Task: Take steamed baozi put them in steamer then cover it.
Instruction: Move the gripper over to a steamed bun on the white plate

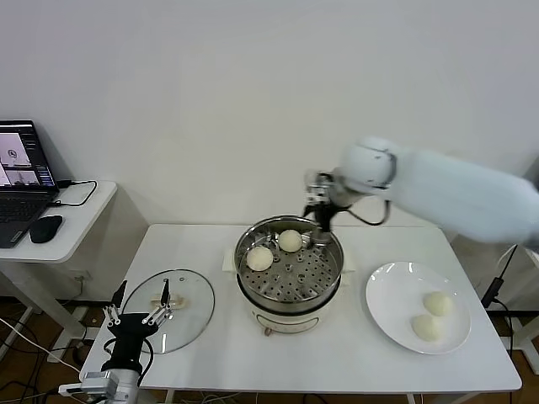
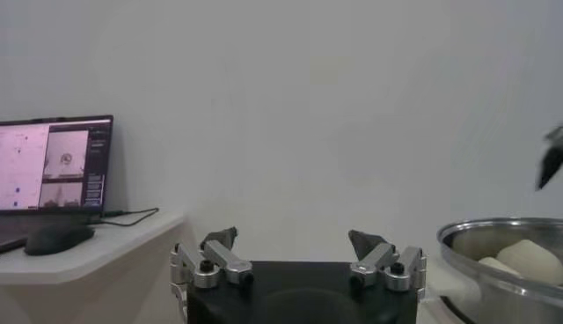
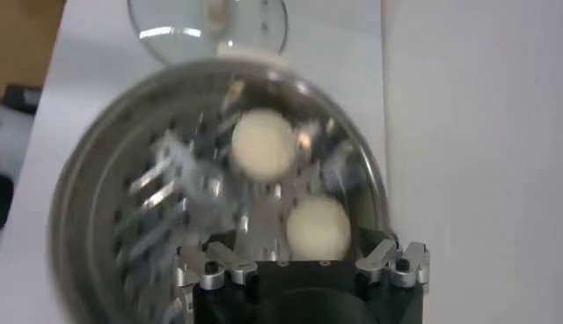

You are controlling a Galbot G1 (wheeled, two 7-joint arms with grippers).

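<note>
The steel steamer (image 1: 290,296) stands mid-table on its white base. Two baozi (image 1: 259,257) (image 1: 290,241) lie on its perforated tray. My right gripper (image 1: 321,225) hovers open over the steamer's far rim, just above the farther bun and holding nothing. In the right wrist view that bun (image 3: 318,227) lies between the spread fingers of the right gripper (image 3: 299,257), and the other bun (image 3: 262,145) is farther off. Two more baozi (image 1: 438,303) (image 1: 426,327) rest on the white plate (image 1: 392,295). The glass cover (image 1: 189,299) lies flat on the table to the left. My left gripper (image 1: 135,316) is parked open at the front left.
A side desk at far left holds a laptop (image 1: 24,172) and mouse (image 1: 45,227). The left wrist view shows the left gripper (image 2: 295,239), the laptop (image 2: 53,163) and the steamer's rim (image 2: 501,236). The wall stands close behind the table.
</note>
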